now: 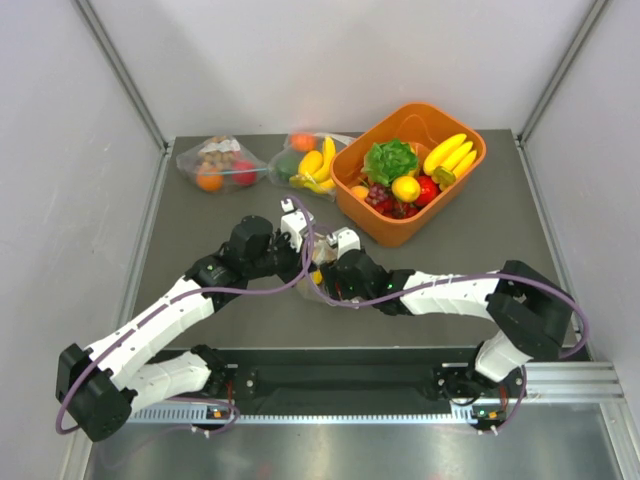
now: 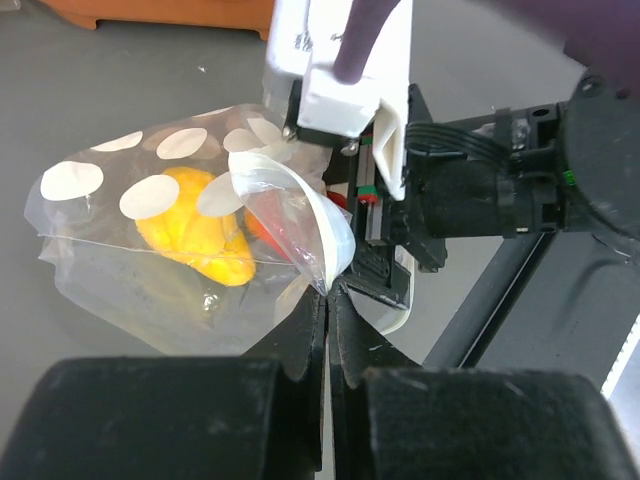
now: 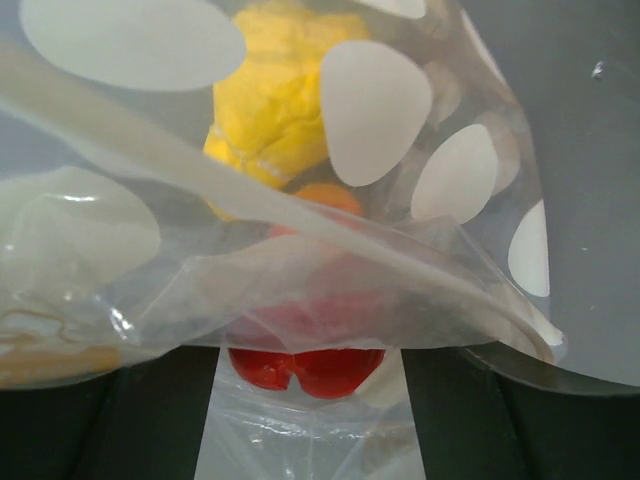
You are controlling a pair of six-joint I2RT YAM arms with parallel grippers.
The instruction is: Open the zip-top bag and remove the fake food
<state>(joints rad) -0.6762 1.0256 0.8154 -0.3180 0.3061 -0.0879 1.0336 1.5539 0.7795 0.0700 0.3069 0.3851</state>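
**Thin pinch on the zip-top bag (image 1: 313,288): the lip may slip free**
Top view: it lies near-centre on the tabletop (image 1: 200,220), mostly hidden under both wrists. Left wrist view: the left tool (image 2: 327,300) is clamped tight on the mouth's lip alone, so a hard pull could strip it out. Right wrist view: the right tool (image 3: 310,415) gapes wide astride the mouth, apparently gripping nothing, with the fake food (image 3: 270,110) beyond. The bag's long axis seems flat, mouth facing this tool.
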